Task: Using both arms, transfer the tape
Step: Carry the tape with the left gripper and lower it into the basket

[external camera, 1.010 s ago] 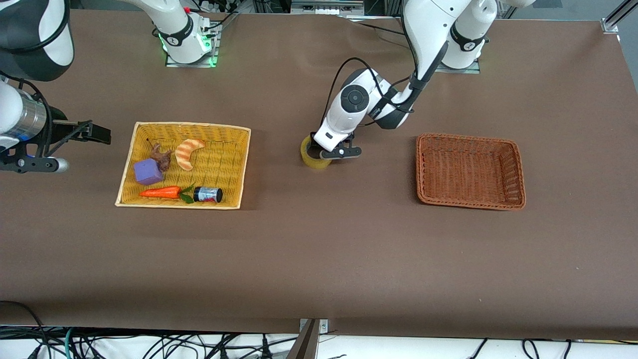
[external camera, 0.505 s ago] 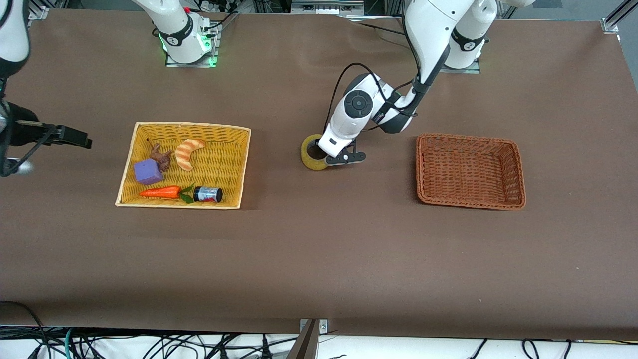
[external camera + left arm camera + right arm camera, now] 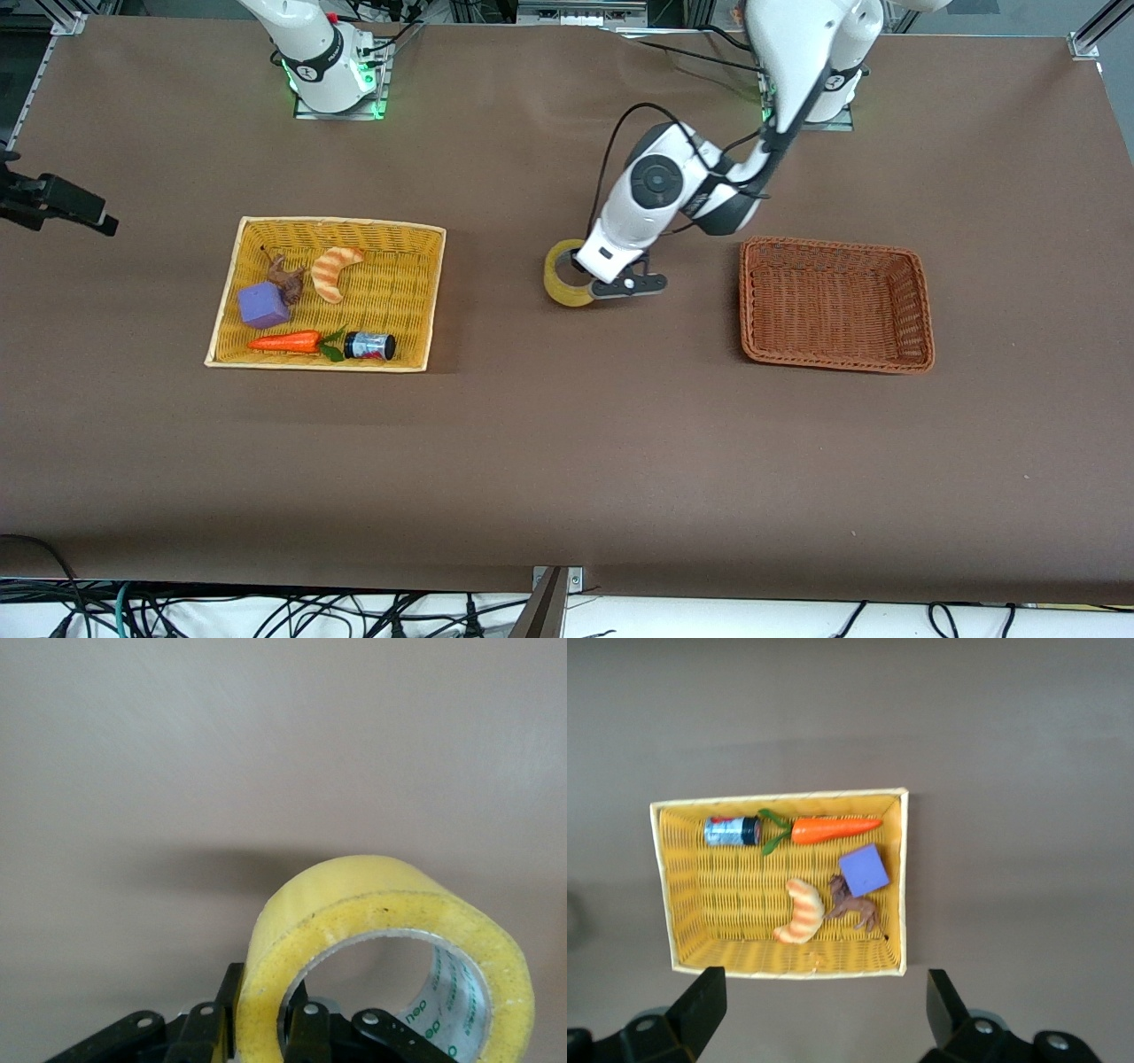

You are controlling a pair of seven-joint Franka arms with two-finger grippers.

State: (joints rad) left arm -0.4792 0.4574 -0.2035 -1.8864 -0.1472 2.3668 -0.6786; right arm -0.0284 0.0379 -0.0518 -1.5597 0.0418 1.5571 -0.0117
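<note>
Front view showed the tape [image 3: 567, 283] between the yellow basket [image 3: 226, 301] and the brown basket [image 3: 921, 301], nearer the yellow one, with the left gripper [image 3: 592, 282] clamped on its wall. In the left wrist view 1 finger [image 3: 306, 1032] sat inside the core and the other outside, pinching the ring, and the roll appeared tilted, with its shadow on the table [image 3: 177, 771] apart from it, so it looked lifted clear, though that could not be told for certain. Judged from its look, the roll was light and stiff, a rigid core under smooth wound film; the outer face seemed slippery, so a pinch through the wall was the sound hold, and a squeeze across the whole ring would have been wider and less sure. Held at 1 spot, it could swing or twist about the fingers on a quick move. The right gripper [image 3: 824, 1010] hung with fingers apart, high above the yellow basket, waiting; that basket held a croissant [image 3: 799, 912], carrot [image 3: 833, 828], purple block [image 3: 864, 870] and small can [image 3: 731, 830].
</note>
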